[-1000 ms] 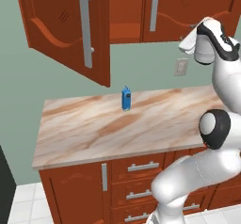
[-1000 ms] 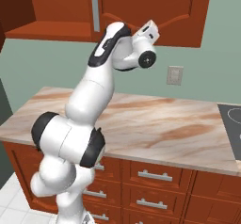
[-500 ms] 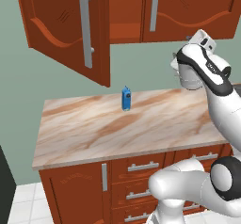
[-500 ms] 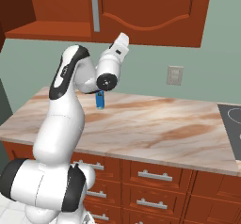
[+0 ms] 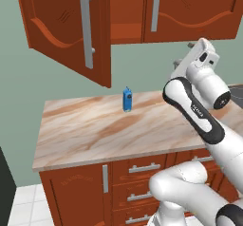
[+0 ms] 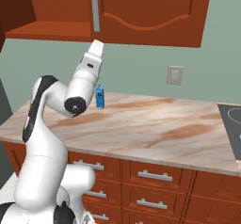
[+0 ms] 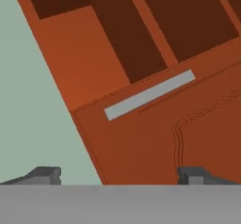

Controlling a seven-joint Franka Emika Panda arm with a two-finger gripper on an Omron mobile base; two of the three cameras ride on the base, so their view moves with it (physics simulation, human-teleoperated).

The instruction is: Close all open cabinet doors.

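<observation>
My gripper point(image 7: 120, 173) has its jaws spread wide, nothing between them, one dark fingertip point(image 7: 44, 173) on each side at the bottom of the hand view. I point up at the front of the upper cabinets.

Ahead of the jaws: the open cabinet's bare shelf bottom point(image 7: 89, 63), its dark interior beyond. Nearer my right tip, the closed door point(image 7: 197, 133) with its silver bar handle point(image 7: 149, 95) running crosswise between the tips, well above them. No contact with anything.

The open cabinet door point(image 5: 66, 30) stands swung out toward the room, far off to the side of my jaws, its long silver handle point(image 5: 85, 23) on the outer face. In the left base view my hand point(image 5: 201, 61) hangs under the closed door point(image 5: 190, 9), well apart from the open one.

Small blue bottle point(image 5: 127, 99) on the marble counter point(image 5: 95, 135), below and beyond me; not my concern.

Judgement: one door left to shut; I am in the approach, not yet at it. Next move calls for carrying the hand across to that door's outer face, jaws staying empty, then pushing it round toward the frame without clipping the handle or sweeping low past the bottle.
</observation>
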